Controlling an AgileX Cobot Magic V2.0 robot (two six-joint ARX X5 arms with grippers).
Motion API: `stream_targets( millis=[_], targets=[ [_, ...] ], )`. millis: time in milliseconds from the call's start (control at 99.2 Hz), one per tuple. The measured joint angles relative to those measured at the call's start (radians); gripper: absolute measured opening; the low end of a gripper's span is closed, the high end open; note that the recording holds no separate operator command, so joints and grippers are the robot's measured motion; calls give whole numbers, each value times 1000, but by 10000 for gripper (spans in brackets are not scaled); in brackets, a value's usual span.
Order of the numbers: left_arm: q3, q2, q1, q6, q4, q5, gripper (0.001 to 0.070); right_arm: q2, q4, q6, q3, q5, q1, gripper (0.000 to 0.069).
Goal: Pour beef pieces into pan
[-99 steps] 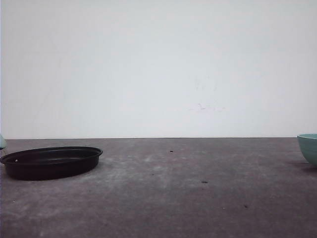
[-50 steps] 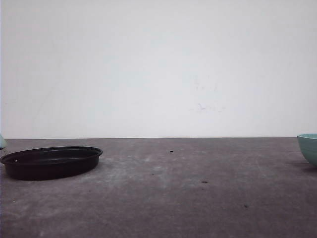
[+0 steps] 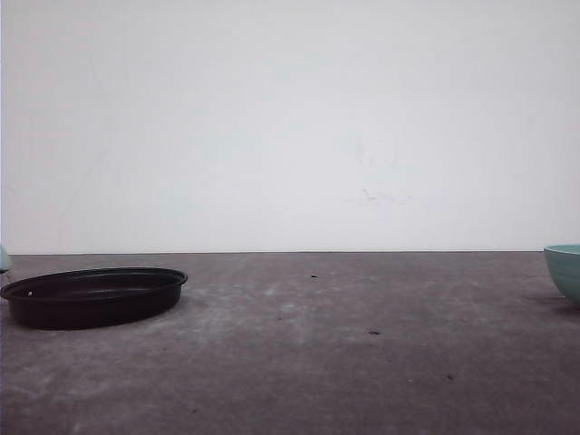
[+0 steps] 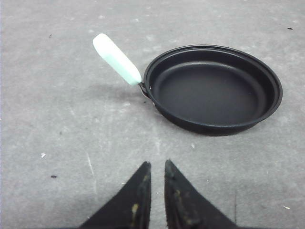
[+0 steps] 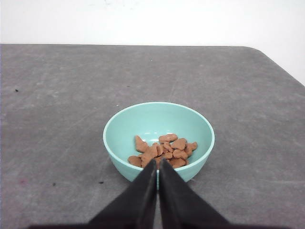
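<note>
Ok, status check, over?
Both grippers, left and right, shut, empty. Beef pieces in teal bowl. Pan empty. No obstruction seen.

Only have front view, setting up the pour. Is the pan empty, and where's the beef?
Observer: The pan is empty, bare black inside.
Operator: Beef?
Observer: The beef pieces lie heaped in the teal bowl, at the table's right edge in your view.
Operator: Tools holding anything?
Observer: No. The left tool is shut on nothing, short of the pan; the right tool is shut too, in front of the bowl.
</note>
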Motion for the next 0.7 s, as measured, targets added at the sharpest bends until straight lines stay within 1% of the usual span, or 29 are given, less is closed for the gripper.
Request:
stream_targets(
  millis=[262, 403, 474, 514, 555, 605, 696],
  targets=[
    [0, 0, 0, 0, 0, 0, 24, 0, -4, 6, 0, 1, 0, 4],
    [-1, 0, 0, 0, 4, 2, 24, 0, -5, 27, 0, 4, 0, 4],
    [-6, 0, 0, -12, 28, 10, 24, 0, -5, 35, 0, 4, 0, 4],
    [-10, 0, 0, -38, 49, 18, 24, 0, -5, 36, 0, 4, 0, 4],
    [-14, 0, 0, -80, 67, 32, 24, 3, -5, 37, 0, 4, 0, 4],
    [-18, 0, 0, -150, 93, 45, 24, 9, -5, 40, 0, 4, 0, 4],
    [-18, 0, 0, -296, 130, 51, 24, 12, -5, 51, 0, 4, 0, 4]
  ],
)
